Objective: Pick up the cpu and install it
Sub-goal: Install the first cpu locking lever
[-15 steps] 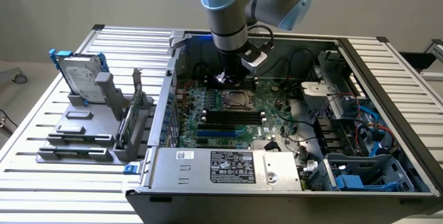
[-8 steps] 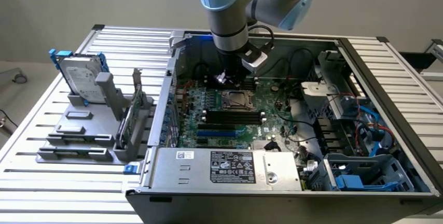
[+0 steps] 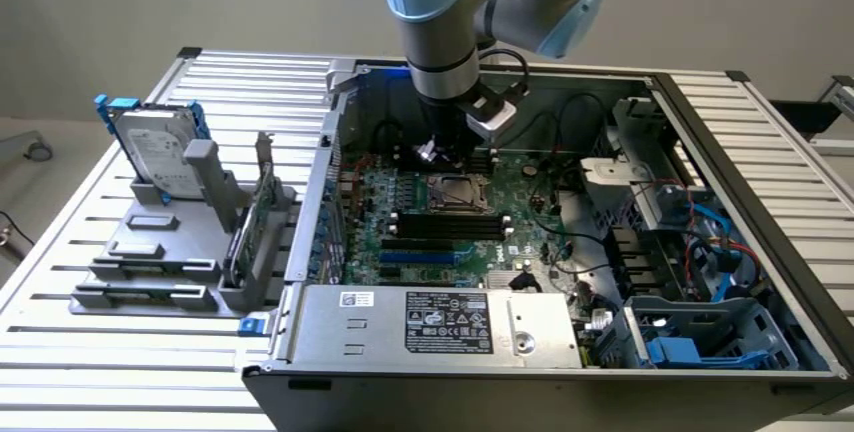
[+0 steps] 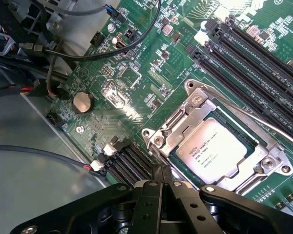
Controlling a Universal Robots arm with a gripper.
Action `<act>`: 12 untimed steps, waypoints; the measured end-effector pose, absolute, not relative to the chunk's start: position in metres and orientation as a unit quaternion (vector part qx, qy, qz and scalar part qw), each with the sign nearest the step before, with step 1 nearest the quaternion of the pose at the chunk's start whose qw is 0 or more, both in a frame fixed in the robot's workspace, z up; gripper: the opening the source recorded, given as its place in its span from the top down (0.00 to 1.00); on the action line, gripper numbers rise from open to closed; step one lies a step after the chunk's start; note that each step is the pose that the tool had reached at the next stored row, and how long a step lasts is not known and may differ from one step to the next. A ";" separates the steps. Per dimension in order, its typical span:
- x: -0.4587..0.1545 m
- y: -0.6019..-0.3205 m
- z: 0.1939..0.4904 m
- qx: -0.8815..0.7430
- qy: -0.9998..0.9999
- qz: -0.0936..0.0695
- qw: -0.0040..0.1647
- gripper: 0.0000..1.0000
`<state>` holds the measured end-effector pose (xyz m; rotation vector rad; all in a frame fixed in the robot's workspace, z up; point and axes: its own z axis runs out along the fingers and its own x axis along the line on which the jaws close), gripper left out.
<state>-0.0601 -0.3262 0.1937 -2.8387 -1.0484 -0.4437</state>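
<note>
Now my tool (image 4: pixel 162 178) hangs just above the green motherboard (image 4: pixel 136 68), fingers pressed together and holding nothing. Beside it, the cpu (image 4: pixel 217 151) already sits in the socket (image 4: pixel 219 146), under the metal frame. It is a flat square chip with a silvery-grey top and small dark print. Doing this well means seating it flat and square, never forced.

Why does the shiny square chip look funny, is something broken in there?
Nothing looks broken. The cpu lies flat and square inside the metal socket frame on the green motherboard. The shut gripper holds nothing.
</note>
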 end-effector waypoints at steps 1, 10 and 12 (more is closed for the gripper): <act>-0.060 -0.326 0.194 -0.927 -0.343 -0.145 0.042 0.89; -0.057 -0.328 0.194 -0.927 -0.342 -0.145 0.042 0.89; -0.057 -0.328 0.194 -0.927 -0.342 -0.145 0.043 0.89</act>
